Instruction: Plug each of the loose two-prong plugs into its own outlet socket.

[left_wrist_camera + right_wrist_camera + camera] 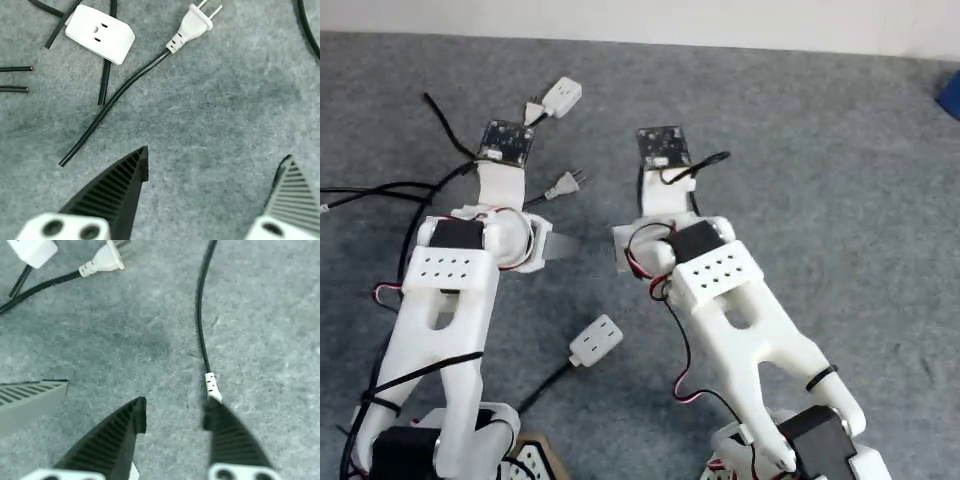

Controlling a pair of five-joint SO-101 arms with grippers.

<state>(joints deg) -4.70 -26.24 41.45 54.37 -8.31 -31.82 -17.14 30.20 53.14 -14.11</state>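
A white outlet socket [560, 95] lies at the back of the grey carpet with a two-prong plug [533, 110] right beside it. A second loose plug [565, 183] lies between the arms, and a second outlet socket [595, 340] lies nearer the front. In the left wrist view my left gripper [216, 155] hangs open over bare carpet, well short of a white plug [192, 27] and an outlet socket [100, 32]. My right gripper [175, 402] is open; a white plug end [212, 386] on a black cord lies partly hidden under one fingertip.
Black cords [380, 190] trail across the carpet left of the left arm. Cut wire ends [17, 79] lie near the socket. The other arm's grey finger [30, 400] sits close beside my right gripper. A blue object [950, 95] is at the far right edge.
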